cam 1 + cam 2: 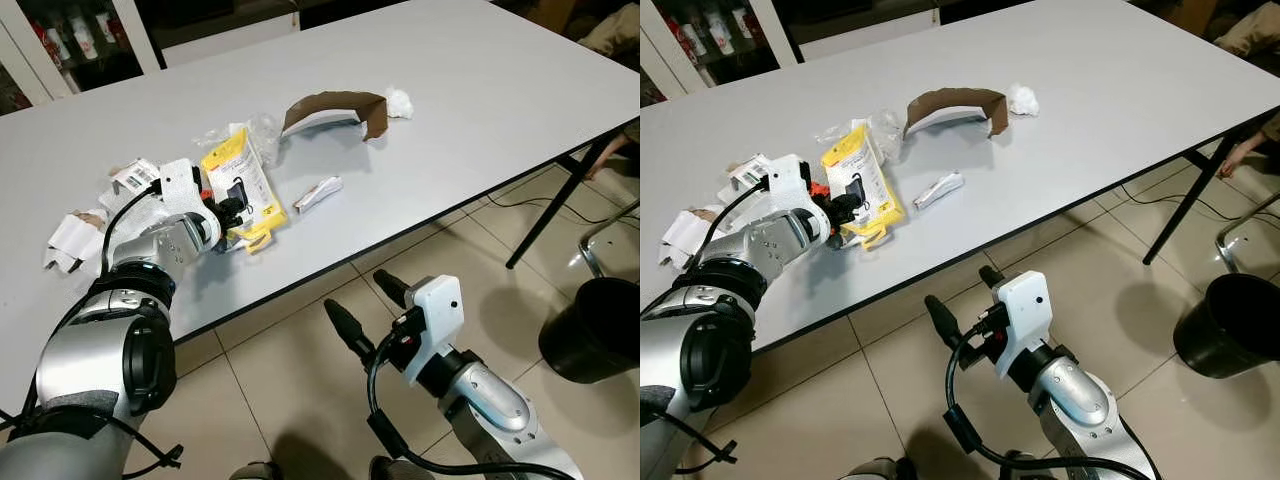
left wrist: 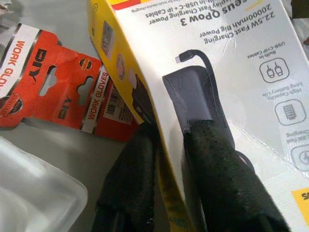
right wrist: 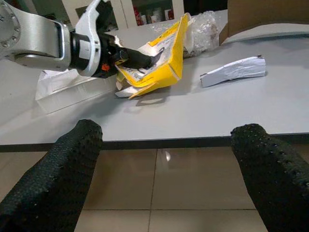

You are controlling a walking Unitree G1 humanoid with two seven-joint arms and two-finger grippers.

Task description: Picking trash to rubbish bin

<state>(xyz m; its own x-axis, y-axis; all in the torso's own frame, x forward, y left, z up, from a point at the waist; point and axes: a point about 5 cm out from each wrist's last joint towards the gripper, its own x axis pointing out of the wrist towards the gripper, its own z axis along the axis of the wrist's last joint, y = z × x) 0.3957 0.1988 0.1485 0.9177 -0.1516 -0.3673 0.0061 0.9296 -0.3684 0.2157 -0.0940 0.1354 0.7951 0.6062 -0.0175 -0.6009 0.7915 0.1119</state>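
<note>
A yellow power-bank package (image 1: 245, 175) lies among the trash on the grey table (image 1: 480, 120). My left gripper (image 1: 232, 208) is shut on its near edge; in the left wrist view one black finger (image 2: 222, 174) presses on the printed face and the other sits under the yellow edge (image 2: 145, 92). A red work-gloves tag (image 2: 58, 82) lies beside it. My right gripper (image 1: 360, 297) hangs open in front of the table's front edge, over the tiled floor, holding nothing. The black rubbish bin (image 1: 595, 330) stands on the floor to the right.
More trash lies on the table: a curved brown cardboard strip (image 1: 335, 105), a white tissue (image 1: 399, 102), a folded white wrapper (image 1: 318, 192), clear plastic (image 1: 262, 130) and white packaging (image 1: 75, 235). A black table leg (image 1: 550, 210) stands between my right arm and the bin.
</note>
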